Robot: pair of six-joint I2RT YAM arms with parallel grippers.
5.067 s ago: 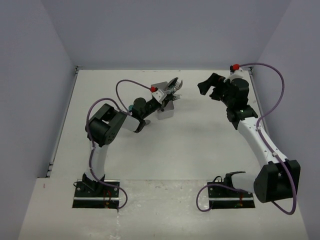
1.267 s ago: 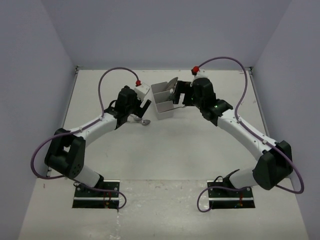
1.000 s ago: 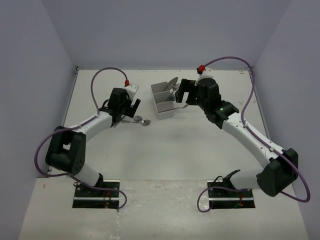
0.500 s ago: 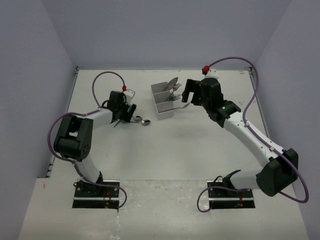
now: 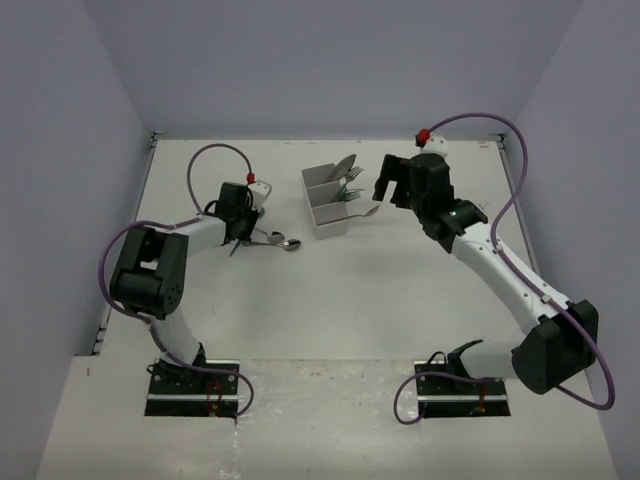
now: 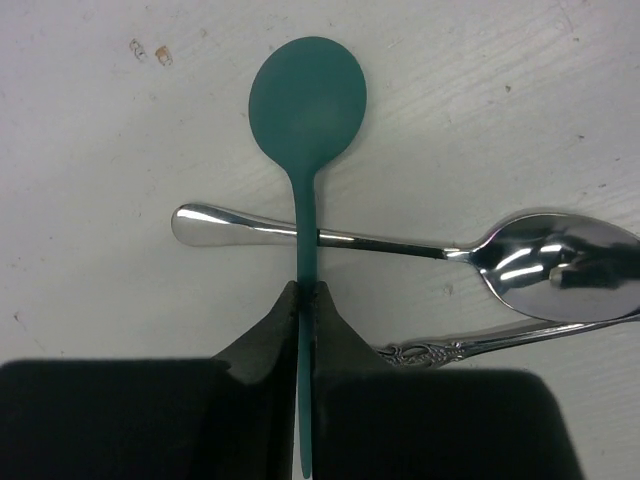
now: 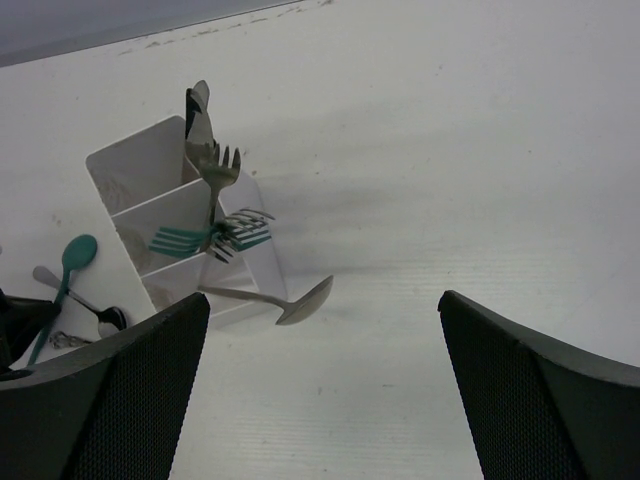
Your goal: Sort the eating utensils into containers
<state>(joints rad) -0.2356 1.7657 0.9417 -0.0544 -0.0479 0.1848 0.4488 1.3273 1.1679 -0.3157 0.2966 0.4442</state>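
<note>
My left gripper (image 6: 303,291) is shut on the handle of a dark teal plastic spoon (image 6: 307,95), low over the table; it shows left of the box in the top view (image 5: 248,222). Under the teal spoon lie a silver spoon (image 6: 400,243) and a second silver utensil with an ornate handle (image 6: 480,346). The white three-compartment box (image 7: 140,210) holds teal and silver forks (image 7: 212,238), a silver piece in its far compartment (image 7: 197,112), and a silver spoon (image 7: 285,302) jutting over its right wall. My right gripper (image 7: 320,400) is open and empty, just right of the box (image 5: 325,205).
The two silver spoons (image 5: 282,242) lie between my left gripper and the box. Lilac walls close off the table (image 5: 400,300) at the back and both sides. The right gripper (image 5: 392,188) hangs above the table beside the box's right end.
My left arm left the box, swung down-left to the loose spoons and shut on the teal one. My right arm reached the box, then drew back right with jaws open.
</note>
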